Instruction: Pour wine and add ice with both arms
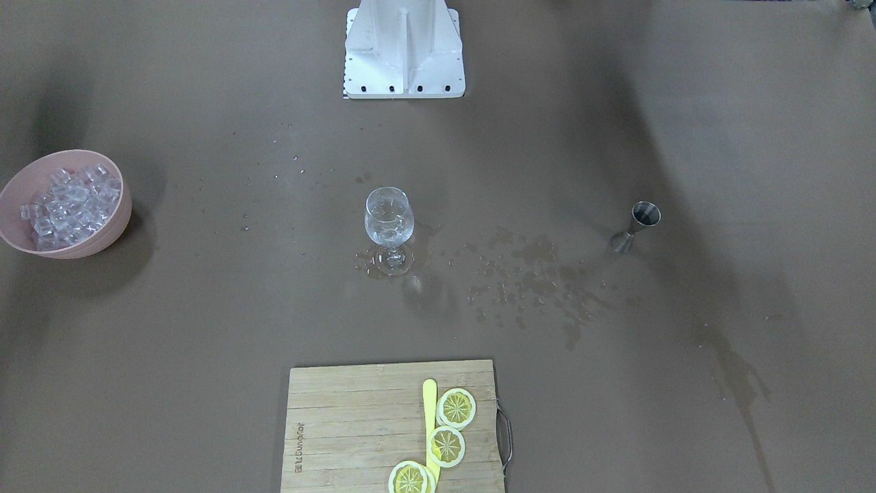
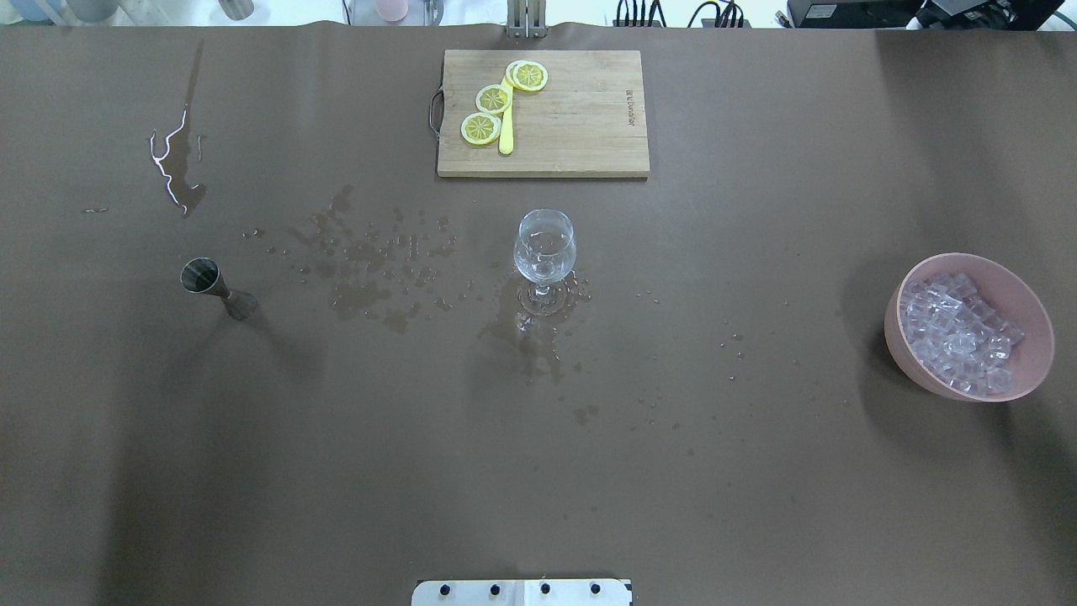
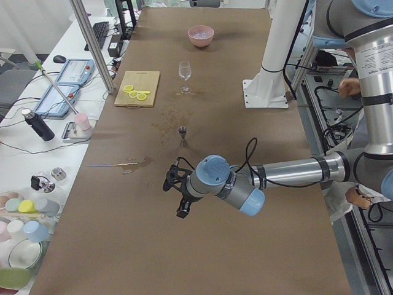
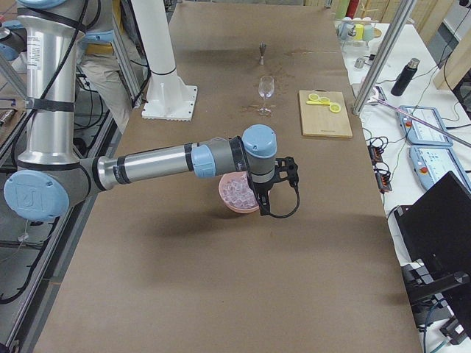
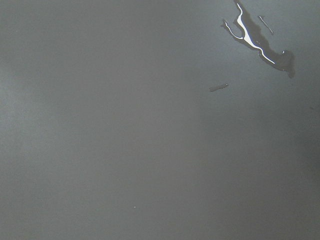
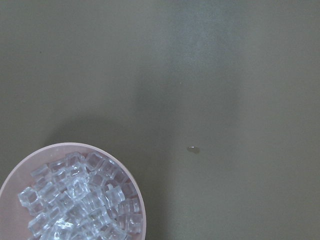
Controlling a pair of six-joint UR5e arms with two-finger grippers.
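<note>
A stemmed wine glass [image 2: 544, 252] stands mid-table in a wet patch; whether it holds wine I cannot tell. A steel jigger [image 2: 210, 284] stands upright to its left. A pink bowl [image 2: 1039, 353] at the right holds many clear ice cubes [image 2: 959, 332]. Neither arm shows in the overhead view. My left gripper [image 3: 175, 196] hangs over bare table, short of the jigger [image 3: 182, 132]. My right gripper [image 4: 276, 195] hangs just beside the bowl [image 4: 229, 200]; its wrist view shows the ice [image 6: 75, 200] at lower left. Both grippers are open.
A wooden cutting board [image 2: 580, 126] with lemon slices [image 2: 493, 98] and a yellow knife lies at the far edge. Spilled drops [image 2: 370, 261] lie between jigger and glass, a streak [image 2: 172, 168] at the far left. The white pedestal [image 1: 404, 48] stands at the robot's side.
</note>
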